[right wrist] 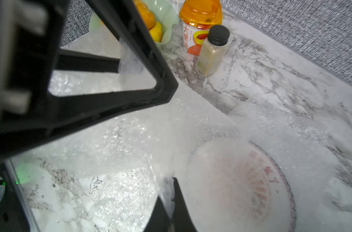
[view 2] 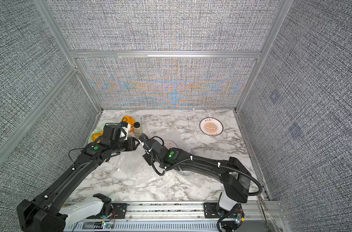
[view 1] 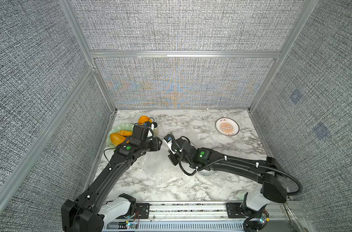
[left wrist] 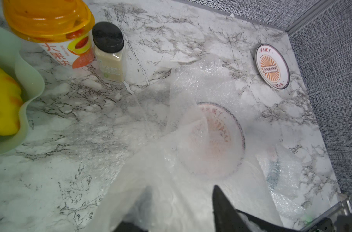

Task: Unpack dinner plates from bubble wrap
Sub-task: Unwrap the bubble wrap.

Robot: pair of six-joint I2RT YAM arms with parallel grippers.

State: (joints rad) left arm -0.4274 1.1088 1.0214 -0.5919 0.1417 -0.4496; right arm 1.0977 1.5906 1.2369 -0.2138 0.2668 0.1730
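the right gripper [right wrist: 169, 181] pinches tight on the bubble wrap [right wrist: 130, 140]. the left gripper [left wrist: 181, 194] is spread wide, wrap loose inside it. a covered plate [right wrist: 241, 186] lies just in front of the right gripper.

From here, a bare dinner plate [view 1: 227, 127] with an orange sunburst sits far right on the marble surface [view 1: 183, 120]. Clear bubble wrap [view 1: 161, 172] lies mid-surface under the left arm [view 1: 118, 166] and right arm [view 1: 231, 164], whose ends nearly meet beside a pale green dish [view 1: 120, 127].
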